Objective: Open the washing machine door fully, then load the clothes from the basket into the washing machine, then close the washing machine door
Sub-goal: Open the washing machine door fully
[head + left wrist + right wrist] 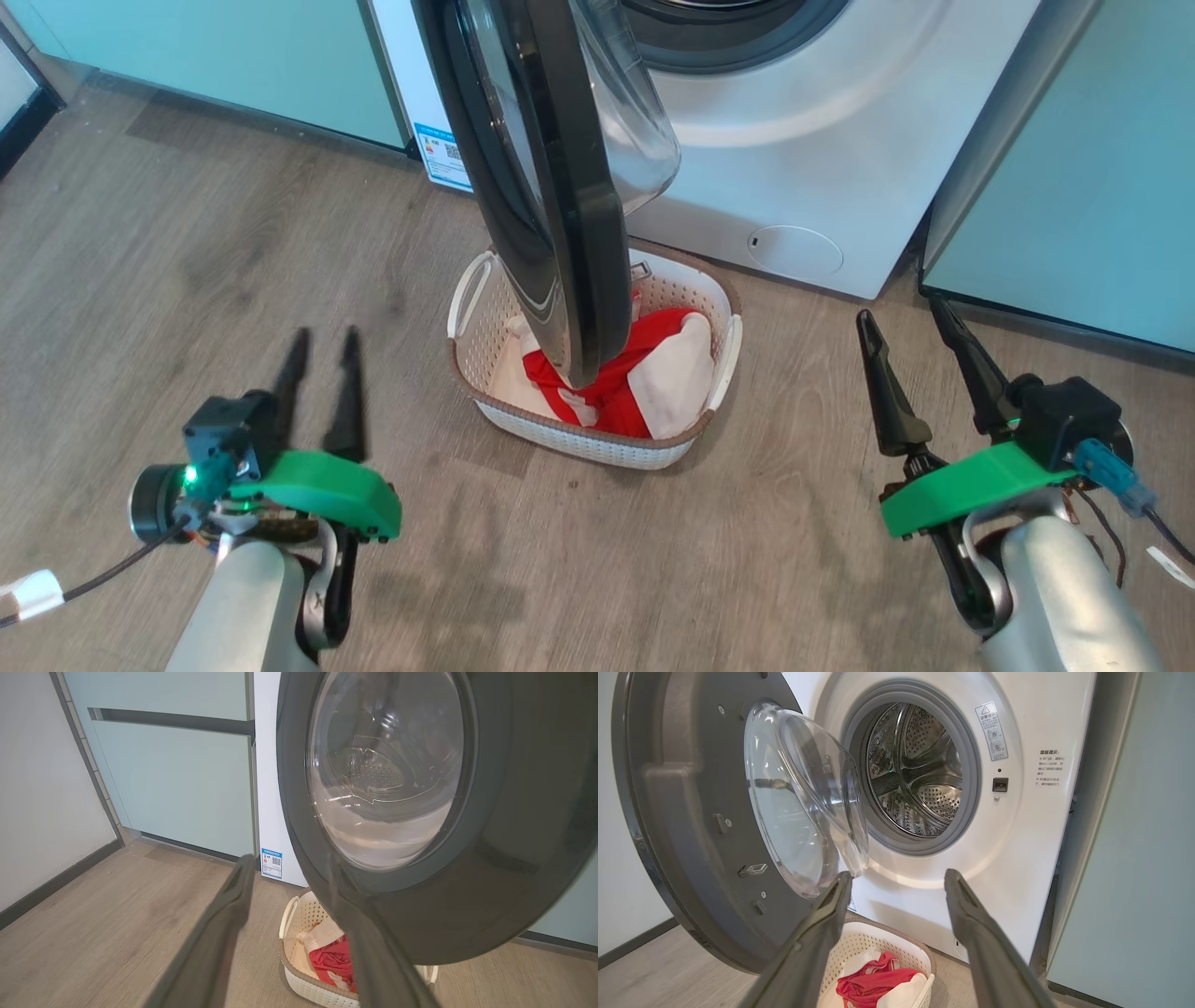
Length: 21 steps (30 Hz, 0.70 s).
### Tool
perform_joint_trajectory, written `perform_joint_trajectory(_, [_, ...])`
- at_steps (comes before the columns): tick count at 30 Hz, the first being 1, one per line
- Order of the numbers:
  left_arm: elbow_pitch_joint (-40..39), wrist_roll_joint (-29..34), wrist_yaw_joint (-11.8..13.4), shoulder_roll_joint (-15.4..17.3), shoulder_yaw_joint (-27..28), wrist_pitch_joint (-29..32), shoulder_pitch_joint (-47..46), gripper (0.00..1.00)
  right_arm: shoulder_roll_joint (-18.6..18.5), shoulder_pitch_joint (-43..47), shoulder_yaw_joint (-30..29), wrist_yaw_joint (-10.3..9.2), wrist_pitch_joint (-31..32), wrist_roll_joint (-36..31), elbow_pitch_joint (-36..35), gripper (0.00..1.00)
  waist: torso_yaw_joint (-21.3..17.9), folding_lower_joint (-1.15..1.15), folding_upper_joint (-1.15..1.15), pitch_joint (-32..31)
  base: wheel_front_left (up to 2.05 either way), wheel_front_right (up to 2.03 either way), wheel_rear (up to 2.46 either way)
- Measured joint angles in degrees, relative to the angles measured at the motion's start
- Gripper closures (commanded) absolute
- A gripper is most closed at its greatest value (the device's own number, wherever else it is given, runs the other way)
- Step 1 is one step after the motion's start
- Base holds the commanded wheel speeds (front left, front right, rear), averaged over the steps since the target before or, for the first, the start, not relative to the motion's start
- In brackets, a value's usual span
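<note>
Trouble sat right over the basket (pixel 597 446): the washing machine door (pixel 571 233) stood out roughly square to the washing machine (pixel 822 159), edge-on to my head. Its lower rim hung over the clothes (pixel 658 369), which lay red and white in the basket on the floor (pixel 168 243), just in front of the machine. Not swung fully back, by my judgement. Reaching in from my left, I'd likely have knocked that black ring, or dragged a garment against it and dropped it.

My left hand (pixel 327 333) hovered low over the floor on the door's outer side, fingers parted, holding nothing, blurred in the head view. My right hand (pixel 900 308) stood spread wide and empty on the inner side, looking at the steel drum (pixel 915 774).

Room? Plenty of floor on my left for the door to swing into, up to the teal cabinet (pixel 233 65). It was tighter on my right, where another teal cabinet (pixel 1074 187) pressed in near the hand. The clean lane to the clothes, I reckoned, ran from the right, under the glass bowl (pixel 803 798).
</note>
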Motion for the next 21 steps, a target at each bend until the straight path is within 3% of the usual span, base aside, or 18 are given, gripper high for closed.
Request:
perform_joint_trajectory(13, [-0.7, -0.4, 0.6, 0.2, 0.0, 0.0, 0.0, 1.0, 0.1, 0.0, 0.0, 0.0, 0.0, 0.0, -0.1, 0.0, 0.1, 0.0, 0.0, 0.3, 0.0, 0.0, 0.0])
perform_joint_trajectory(21, [-8.5, -0.3, 2.1, 1.6, 2.5, -1.2, -4.3, 1.0, 0.1, -0.1, 0.0, 0.0, 0.0, -0.5, -0.1, 0.0, 0.4, 0.0, 0.0, 0.8, 0.0, 0.0, 0.0])
